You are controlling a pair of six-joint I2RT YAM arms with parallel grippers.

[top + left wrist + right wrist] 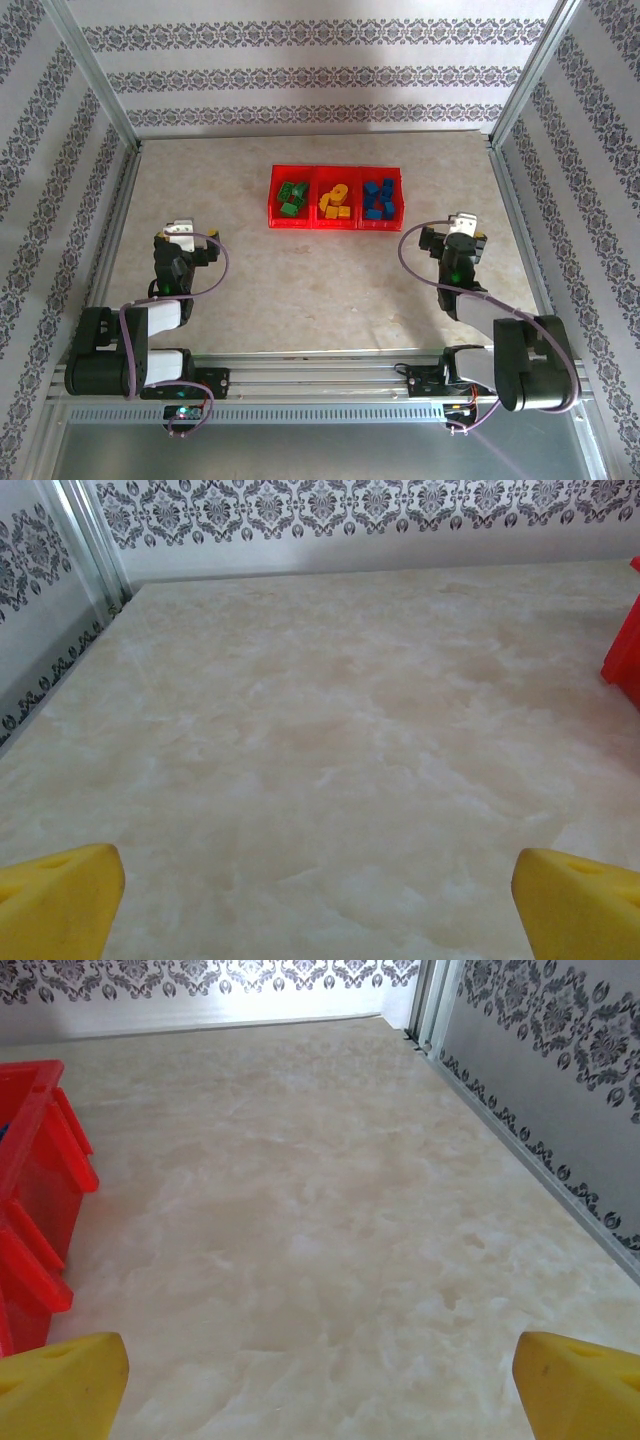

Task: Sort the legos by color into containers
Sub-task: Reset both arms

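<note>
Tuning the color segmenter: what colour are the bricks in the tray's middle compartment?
Yellow-orange. The bricks sit in the red tray; best seen from top external.

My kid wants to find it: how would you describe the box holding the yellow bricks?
Find the red tray toward the far side of the table. Take its centre compartment: it holds yellow bricks, while its left neighbour has green bricks and its right blue bricks.

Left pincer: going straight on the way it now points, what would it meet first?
Probably nothing close: the left pincer points along the table, free up to the patterned back wall. The red tray lies right of that line.
</note>
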